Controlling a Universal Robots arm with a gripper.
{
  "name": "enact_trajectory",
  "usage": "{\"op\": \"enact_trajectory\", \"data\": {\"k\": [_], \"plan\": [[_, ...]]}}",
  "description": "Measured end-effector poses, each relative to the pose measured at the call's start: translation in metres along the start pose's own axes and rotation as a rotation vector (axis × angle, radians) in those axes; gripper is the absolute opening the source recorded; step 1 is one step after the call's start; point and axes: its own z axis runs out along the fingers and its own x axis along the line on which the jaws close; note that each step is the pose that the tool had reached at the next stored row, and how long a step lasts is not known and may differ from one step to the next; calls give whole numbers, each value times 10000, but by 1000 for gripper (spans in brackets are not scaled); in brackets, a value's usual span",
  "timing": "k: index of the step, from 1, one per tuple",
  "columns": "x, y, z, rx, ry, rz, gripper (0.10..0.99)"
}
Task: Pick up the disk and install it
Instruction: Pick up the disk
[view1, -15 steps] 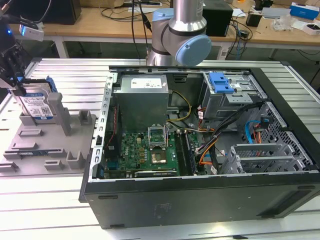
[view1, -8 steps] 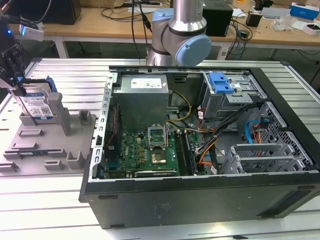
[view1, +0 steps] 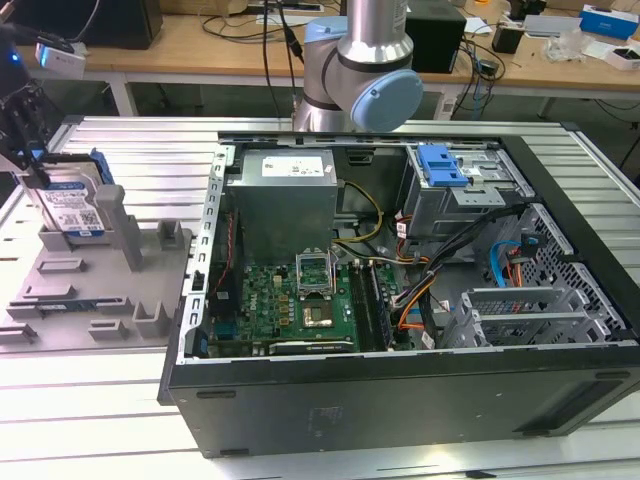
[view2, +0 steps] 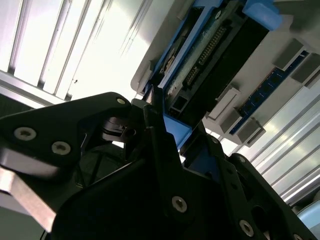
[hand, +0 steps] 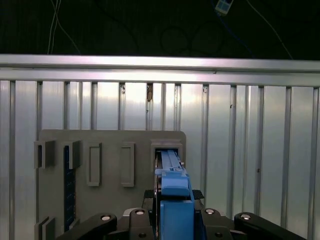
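The gripper (view1: 33, 165) sits at the exterior view's far left, in the upper half of the frame. Its black fingers (view2: 156, 116) are closed on the blue bracket at the top edge of the disk (view1: 72, 205). In the first wrist view the bracket runs straight out from between the gripper's (hand: 173, 212) linkages. The disk (hand: 171, 162) drops into a narrow slot of the grey holder (hand: 110, 150).

In the second wrist view the gripper (view2: 165, 127) pinches the blue frame, and the disk's (view2: 215, 45) dark connector edge shows beyond it.

The disk stands upright on its edge in the holder (view1: 110, 290), its white-and-blue label facing the exterior camera. It has not been lifted out. The holder lies flat on the ribbed metal surface (view1: 100, 400) and carries several other upright tabs and slots.

To the exterior view's right of the holder, just beside it, lies the open case (view1: 400, 400). Inside are a green board (view1: 290, 300), a grey box (view1: 285, 195) and a blue latch (view1: 440, 165). The arm (view1: 360, 70) rises behind the case at the top centre of the frame.
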Motion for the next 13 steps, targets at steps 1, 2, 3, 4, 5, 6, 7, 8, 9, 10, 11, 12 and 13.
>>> {"op": "enact_trajectory", "data": {"k": [1,2,3,4,5,6,7,8,9,10,11,12,13], "plan": [[0,0,-9,1,0,0,365],[0,0,-19,0,0,0,365],[1,0,-27,1,0,0,365],[1,1,-41,1,-1,0,365],[0,3,-63,6,-21,2,365],[1,4,-79,9,-36,2,365],[1,4,-96,12,-50,2,365],[3,4,-123,15,-66,1,365],[3,5,-145,16,-74,1,365],[3,5,-179,18,-83,2,365],[5,5,-217,18,-93,1,365],[5,5,-240,20,-100,1,365],[6,5,-277,21,-110,1,365]]}}
